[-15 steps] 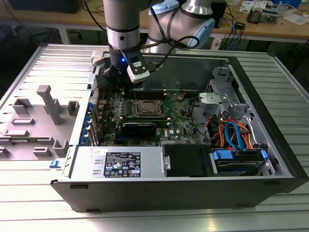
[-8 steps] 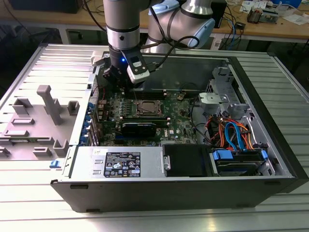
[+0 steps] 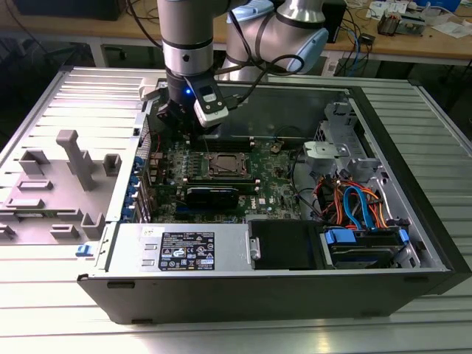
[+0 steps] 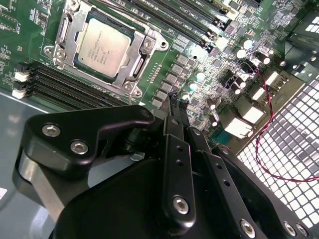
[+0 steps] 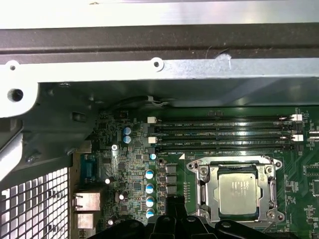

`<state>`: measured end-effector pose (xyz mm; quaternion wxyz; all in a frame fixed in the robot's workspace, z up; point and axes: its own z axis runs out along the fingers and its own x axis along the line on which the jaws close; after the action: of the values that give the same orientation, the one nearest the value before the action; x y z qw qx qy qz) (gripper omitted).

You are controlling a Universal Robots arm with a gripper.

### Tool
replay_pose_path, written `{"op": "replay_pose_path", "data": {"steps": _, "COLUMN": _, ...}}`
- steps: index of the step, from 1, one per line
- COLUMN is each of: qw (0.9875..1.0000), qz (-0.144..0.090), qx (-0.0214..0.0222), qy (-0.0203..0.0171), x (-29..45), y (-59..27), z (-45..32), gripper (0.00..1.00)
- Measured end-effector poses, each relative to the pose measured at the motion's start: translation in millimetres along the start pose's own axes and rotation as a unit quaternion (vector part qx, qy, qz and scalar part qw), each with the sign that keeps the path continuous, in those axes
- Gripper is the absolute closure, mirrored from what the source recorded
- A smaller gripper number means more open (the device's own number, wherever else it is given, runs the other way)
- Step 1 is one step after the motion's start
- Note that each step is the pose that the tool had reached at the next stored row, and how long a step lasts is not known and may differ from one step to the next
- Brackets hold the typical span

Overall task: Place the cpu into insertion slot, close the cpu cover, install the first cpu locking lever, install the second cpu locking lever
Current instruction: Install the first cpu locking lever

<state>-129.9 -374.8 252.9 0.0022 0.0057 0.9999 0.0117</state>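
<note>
The cpu [image 4: 102,47] is sitting flat in the insertion slot [image 5: 238,169]. Your jaws are hanging pressed together, gripping nothing, above the green board [image 5: 299,191] just beside that slot. In both wrist views the cpu cover [image 5: 205,185] is lying down around the chip, framing its silvery top. Long black memory slots [image 4: 65,84] are running along both sides of the socket, no bank lying between it and the jaws. In the exterior view your arm [image 3: 188,44] is reaching down into the open computer case [image 3: 258,302], which is resting on the ribbed metal worktop [image 3: 44,324].
</note>
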Motion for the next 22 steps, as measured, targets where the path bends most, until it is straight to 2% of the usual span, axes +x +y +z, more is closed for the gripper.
{"op": "replay_pose_path", "data": {"steps": 6, "qw": 1.0, "qz": -0.001, "qx": 0.0, "qy": 0.0, "x": 0.1, "y": 7.7, "z": -0.6, "gripper": 0.89}}
{"op": "replay_pose_path", "data": {"steps": 14, "qw": 1.0, "qz": -0.001, "qx": 0.0, "qy": 0.0, "x": 0.2, "y": 24.5, "z": -1.2, "gripper": 0.89}}
{"op": "replay_pose_path", "data": {"steps": 22, "qw": 1.0, "qz": -0.003, "qx": 0.0, "qy": 0.0001, "x": -4.1, "y": 30.4, "z": -1.1, "gripper": 0.89}}
